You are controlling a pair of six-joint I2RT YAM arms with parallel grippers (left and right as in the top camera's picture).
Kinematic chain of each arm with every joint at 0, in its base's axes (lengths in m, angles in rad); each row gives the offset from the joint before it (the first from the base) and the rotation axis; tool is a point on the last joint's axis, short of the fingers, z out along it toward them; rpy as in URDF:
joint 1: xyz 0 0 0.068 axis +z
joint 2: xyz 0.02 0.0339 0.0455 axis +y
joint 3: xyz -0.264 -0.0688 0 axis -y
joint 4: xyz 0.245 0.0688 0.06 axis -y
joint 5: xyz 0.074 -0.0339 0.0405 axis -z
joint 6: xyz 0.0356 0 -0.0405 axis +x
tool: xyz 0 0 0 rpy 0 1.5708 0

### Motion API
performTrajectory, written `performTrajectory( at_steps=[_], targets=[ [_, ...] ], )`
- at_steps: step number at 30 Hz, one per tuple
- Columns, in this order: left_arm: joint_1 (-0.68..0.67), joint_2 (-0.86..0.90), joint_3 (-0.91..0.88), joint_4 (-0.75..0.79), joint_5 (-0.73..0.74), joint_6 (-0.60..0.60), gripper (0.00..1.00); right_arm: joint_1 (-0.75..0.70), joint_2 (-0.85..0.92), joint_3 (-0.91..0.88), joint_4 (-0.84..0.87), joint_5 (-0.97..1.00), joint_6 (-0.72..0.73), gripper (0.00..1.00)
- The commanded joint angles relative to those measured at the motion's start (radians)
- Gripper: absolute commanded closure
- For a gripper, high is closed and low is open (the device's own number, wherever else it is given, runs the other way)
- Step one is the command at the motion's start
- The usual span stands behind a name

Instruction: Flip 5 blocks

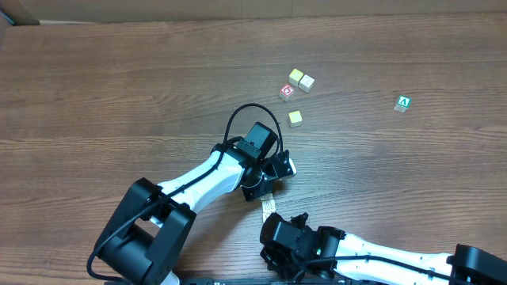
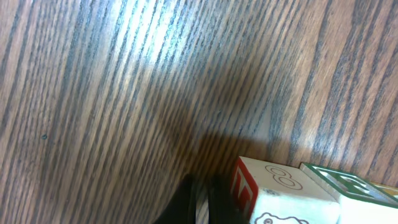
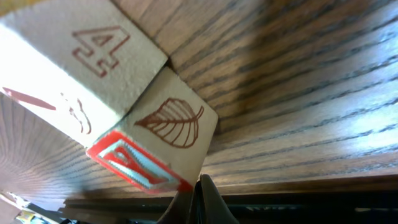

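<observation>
A pale block (image 2: 278, 184) with a red side face and an "8" on top lies just right of my left gripper (image 2: 202, 208), which is shut and holds nothing. Another whitish block (image 2: 292, 211) with an outline drawing sits against it. In the right wrist view a block marked "4" (image 3: 99, 46) touches a block with a leaf drawing and a red face (image 3: 169, 127). My right gripper (image 3: 198, 190) is shut and empty, its tip at that block's lower corner. From above, pale blocks lie between the left gripper (image 1: 279, 168) and right gripper (image 1: 273, 220). A red-marked block (image 1: 287, 92) lies farther back.
Two yellow-topped cubes (image 1: 295, 77) (image 1: 306, 81) (image 1: 295, 118) and a white one sit at the back near the red-marked block. A green cube with a white "A" (image 1: 403, 103) is far right. A green-edged face (image 2: 345, 185) adjoins the "8" block. The wooden table (image 1: 119, 95) spreads to the left.
</observation>
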Motion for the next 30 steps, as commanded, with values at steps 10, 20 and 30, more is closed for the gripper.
performTrajectory(
  at_steps=[10,20,30],
  targets=[
    [0.04,0.069,-0.03,0.04,-0.124,-0.068,0.96,0.01,0.0,0.119,-0.055,0.035,-0.118,0.96],
    [0.077,0.054,0.054,0.065,-0.177,-0.249,0.96,0.005,-0.011,0.328,-0.325,0.216,-0.335,0.96],
    [0.148,-0.105,0.188,0.048,-0.372,-0.465,0.96,-0.118,-0.041,0.587,-0.826,0.546,-0.357,0.96]
  ],
)
